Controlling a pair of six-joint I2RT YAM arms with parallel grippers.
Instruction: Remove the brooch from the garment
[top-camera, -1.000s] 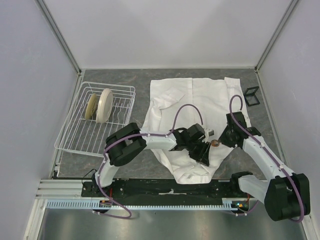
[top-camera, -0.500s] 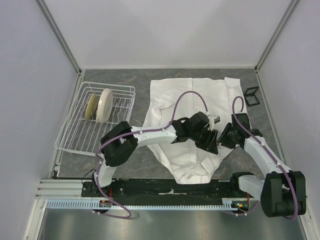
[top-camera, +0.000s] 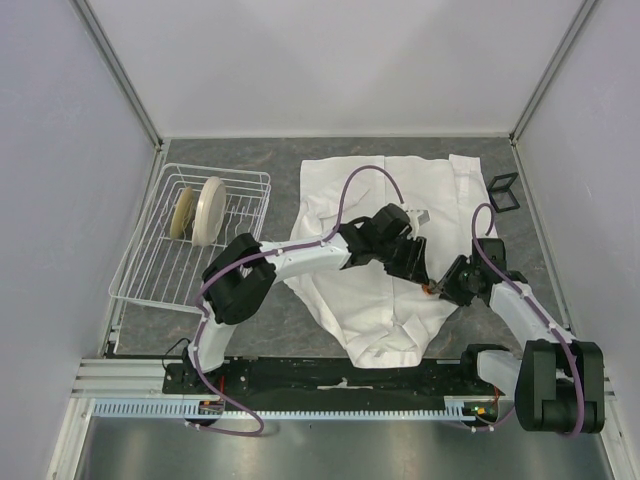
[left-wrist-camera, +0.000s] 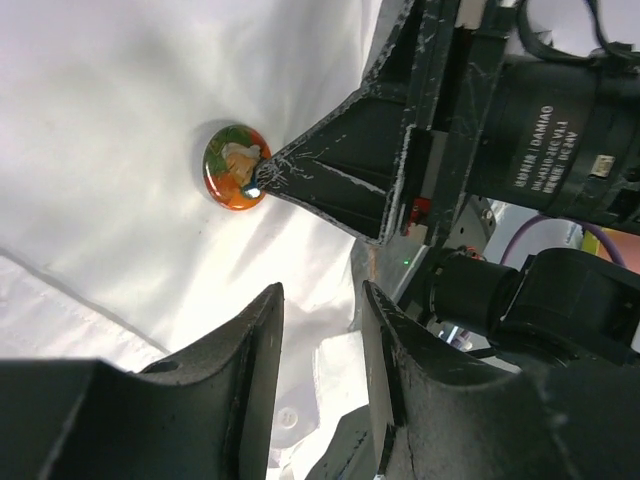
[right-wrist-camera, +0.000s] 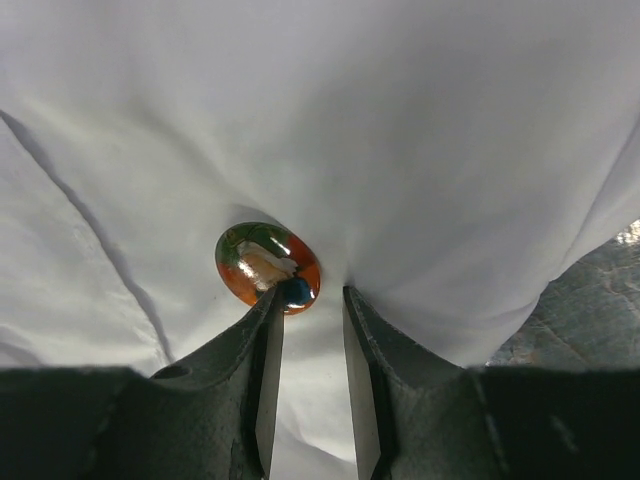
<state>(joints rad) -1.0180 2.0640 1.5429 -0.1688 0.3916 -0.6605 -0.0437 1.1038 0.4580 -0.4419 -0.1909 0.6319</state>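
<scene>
Brooch (right-wrist-camera: 268, 267) pinned on garment (right-wrist-camera: 400, 120): right gripper (right-wrist-camera: 312, 295) jaws near-closed at brooch rim, hold unclear; left gripper (left-wrist-camera: 322, 290) jaws slightly parted, empty; risk: tip slips, dragging cloth.

My tabletop and what lies on it

The tabletop (top-camera: 250, 160) in front of me is a grey, marbled sheet, and three things rest directly on it. A white shirt (top-camera: 370, 180) is spread wrinkled over its middle and right, the broad straight edge at the far side and the narrower end toward my near edge. A white wire rack (top-camera: 220, 171) sits on my left, turned slightly askew to the tabletop's edges, near the shirt but not touching it. A small black wire stand (top-camera: 503, 192) sits toward the far right corner, just beside the shirt's right edge. Bare grey shows along the far edge, between rack and shirt, and to the right of the shirt.
</scene>
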